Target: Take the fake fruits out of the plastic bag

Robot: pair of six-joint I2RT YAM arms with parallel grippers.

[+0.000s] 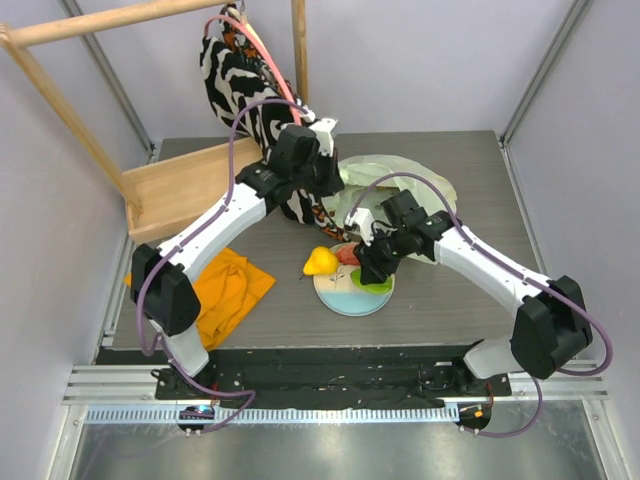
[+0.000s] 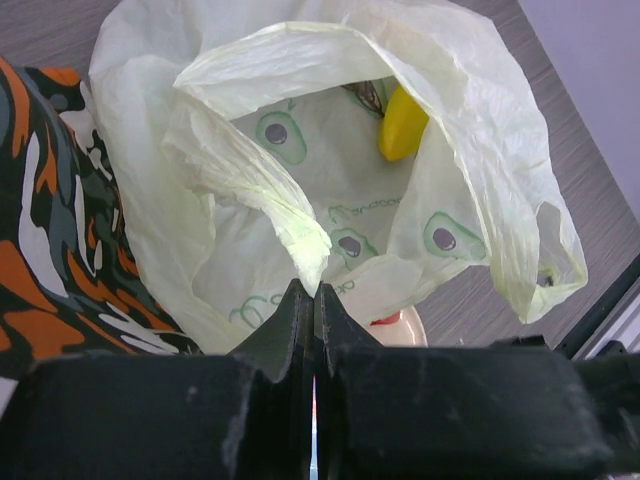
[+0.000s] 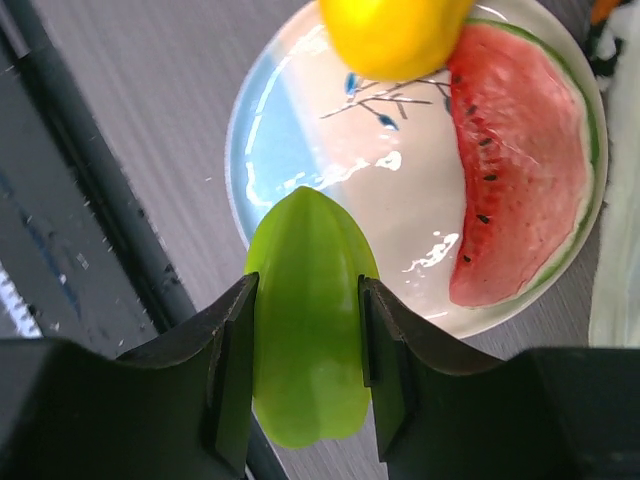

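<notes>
The pale-green plastic bag (image 1: 400,172) lies behind the plate, its mouth open in the left wrist view (image 2: 480,150). A yellow oval fruit (image 2: 402,125) lies inside it beside something dark. My left gripper (image 2: 306,290) is shut on a fold of the bag's rim; it also shows in the top view (image 1: 335,188). My right gripper (image 3: 307,283) is shut on a green ridged fruit (image 3: 305,380) over the right part of the white-and-blue plate (image 3: 270,130). A watermelon slice (image 3: 515,170) lies on the plate and a yellow pear (image 3: 390,35) at its edge. The right gripper also shows from above (image 1: 372,272).
The zebra-patterned cloth bag (image 1: 235,90) hangs from a wooden frame and reaches down beside the plastic bag (image 2: 60,220). A wooden tray (image 1: 190,185) stands at the left. An orange cloth (image 1: 225,290) lies at the front left. The table's front edge is just below the plate (image 1: 345,297).
</notes>
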